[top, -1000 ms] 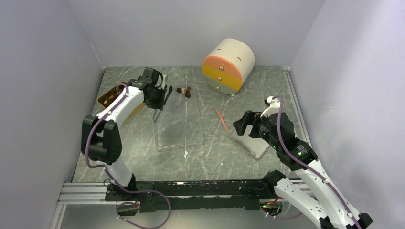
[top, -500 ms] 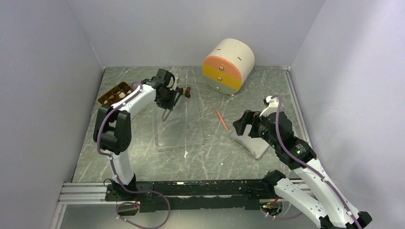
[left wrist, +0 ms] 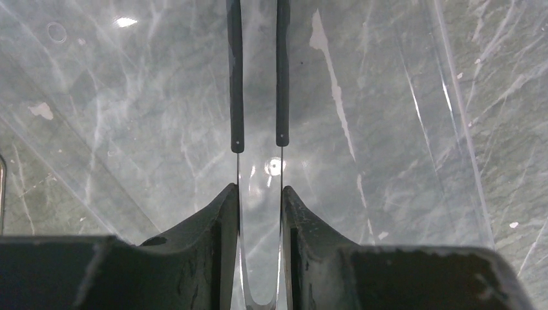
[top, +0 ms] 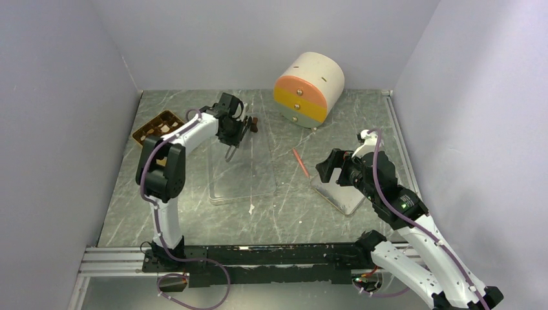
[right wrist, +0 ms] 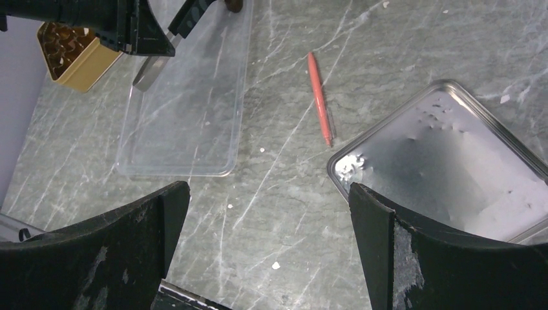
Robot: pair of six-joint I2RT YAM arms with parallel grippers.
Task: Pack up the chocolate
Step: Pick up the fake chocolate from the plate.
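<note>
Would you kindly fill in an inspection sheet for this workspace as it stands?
Surface: grey marbled table, scratched, crumbs scattered.
Job's things: chocolate pieces near clear tray's far end; gold tray far left.
Clutter: red stick, metal tin, drum-shaped container.
Pincers: left pincer grips tweezers; right pincer open, empty.
Cables: purple cables along both arms.
Surroundings: plain pale walls on three sides.
</note>
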